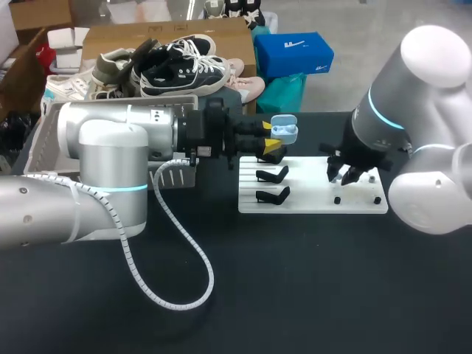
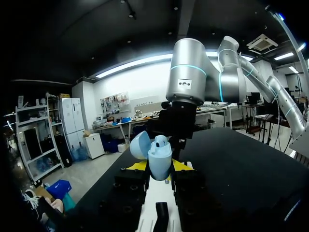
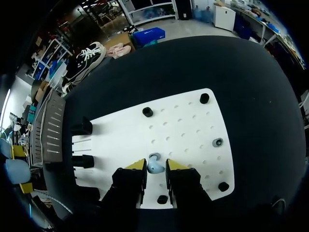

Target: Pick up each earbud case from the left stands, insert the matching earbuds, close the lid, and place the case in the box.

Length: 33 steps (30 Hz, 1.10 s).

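A light-blue earbud case (image 1: 285, 130) with its lid open is held above the white board's (image 1: 313, 200) left end, my left gripper (image 1: 270, 140) shut on its sides. In the left wrist view the case (image 2: 160, 159) stands upright between the yellow fingertips (image 2: 137, 166), with one earbud (image 2: 161, 141) seated in it. Over the board's right half my right gripper (image 1: 345, 175) points down. In the right wrist view a light-blue earbud (image 3: 154, 167) sits on a grey socket, and the gripper (image 3: 156, 165) has a yellow tip on each side of it.
Three empty black stands (image 1: 272, 175) line the board's left side. Black pegs (image 3: 147, 112) and a second grey socket (image 3: 218, 142) dot the board (image 3: 183, 125). A white slatted basket (image 3: 51, 126) stands left of it. My left arm's white cable (image 1: 184, 258) loops across the near table.
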Each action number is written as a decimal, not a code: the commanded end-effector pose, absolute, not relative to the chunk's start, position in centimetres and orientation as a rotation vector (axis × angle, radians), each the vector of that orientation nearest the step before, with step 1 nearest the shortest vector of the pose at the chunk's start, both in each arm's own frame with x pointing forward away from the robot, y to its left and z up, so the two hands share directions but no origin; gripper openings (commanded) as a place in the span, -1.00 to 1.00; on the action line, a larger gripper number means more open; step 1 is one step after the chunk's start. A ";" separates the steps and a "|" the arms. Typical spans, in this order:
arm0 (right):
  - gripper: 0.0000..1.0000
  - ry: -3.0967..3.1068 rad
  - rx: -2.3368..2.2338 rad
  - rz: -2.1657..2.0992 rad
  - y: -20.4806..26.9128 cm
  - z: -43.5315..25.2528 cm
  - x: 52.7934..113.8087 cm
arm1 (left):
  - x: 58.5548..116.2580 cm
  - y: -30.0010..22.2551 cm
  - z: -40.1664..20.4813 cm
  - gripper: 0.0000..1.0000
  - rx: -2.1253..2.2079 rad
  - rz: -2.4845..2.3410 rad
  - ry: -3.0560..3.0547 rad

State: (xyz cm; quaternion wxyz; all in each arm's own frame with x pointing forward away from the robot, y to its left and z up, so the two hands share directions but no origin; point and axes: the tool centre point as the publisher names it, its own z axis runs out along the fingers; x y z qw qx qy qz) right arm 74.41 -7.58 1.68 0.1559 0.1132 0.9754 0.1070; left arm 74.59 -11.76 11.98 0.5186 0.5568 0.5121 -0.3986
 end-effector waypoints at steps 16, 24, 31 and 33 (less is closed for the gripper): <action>-0.99 2.766 0.347 0.275 -7.5 2.9 73.5 | 74.5 -11.8 11.9 -1.00 1.333 -0.954 1.227; -1.00 2.734 0.308 0.248 -7.6 5.2 71.8 | 74.5 -11.8 11.9 -1.00 1.333 -0.954 1.227; -1.00 2.744 0.194 0.193 -8.1 7.5 69.9 | 74.5 -11.8 11.9 -1.00 1.333 -0.954 1.227; -1.00 2.751 0.124 0.190 -8.1 8.2 69.3 | 74.5 -11.8 11.9 -1.00 1.333 -0.954 1.227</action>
